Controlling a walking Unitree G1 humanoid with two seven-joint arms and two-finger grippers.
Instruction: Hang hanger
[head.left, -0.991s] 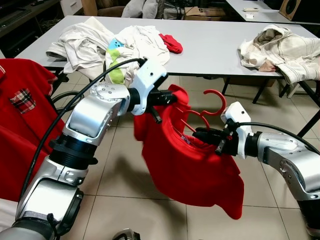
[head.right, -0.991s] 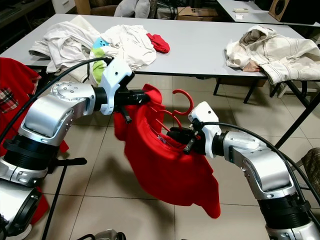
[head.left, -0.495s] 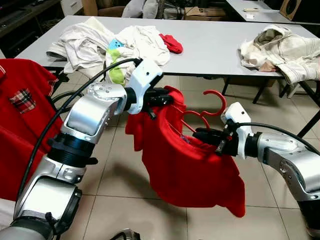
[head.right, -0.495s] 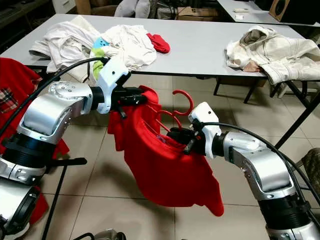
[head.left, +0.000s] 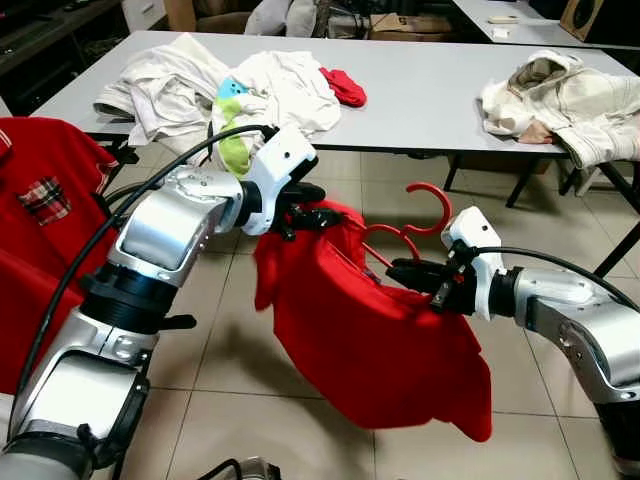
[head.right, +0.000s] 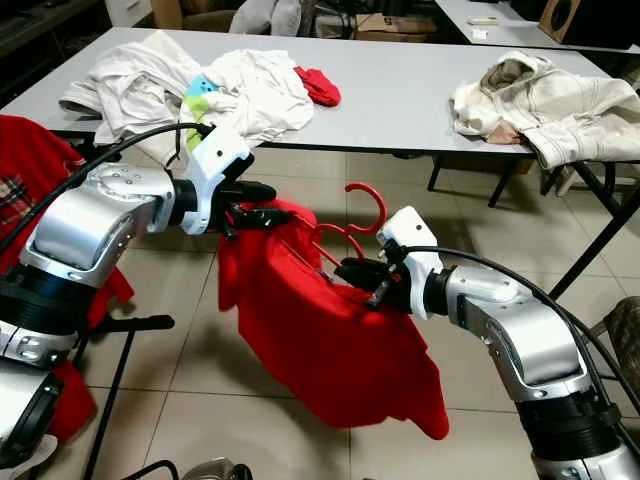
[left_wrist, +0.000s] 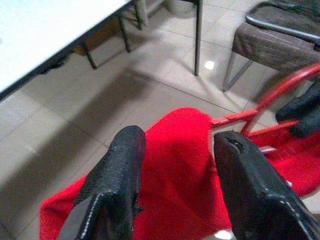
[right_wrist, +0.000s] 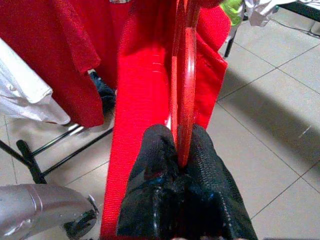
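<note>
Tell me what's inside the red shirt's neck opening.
The red hanger sits inside the red shirt, its hook sticking out above. The right gripper clamps it there. The hanger's arms are mostly hidden by cloth.

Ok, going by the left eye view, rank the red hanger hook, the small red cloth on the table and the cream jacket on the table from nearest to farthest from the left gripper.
1. Red hanger hook, just right of the left gripper.
2. Small red cloth, on the table beyond it.
3. Cream jacket, at the table's far right end.
</note>
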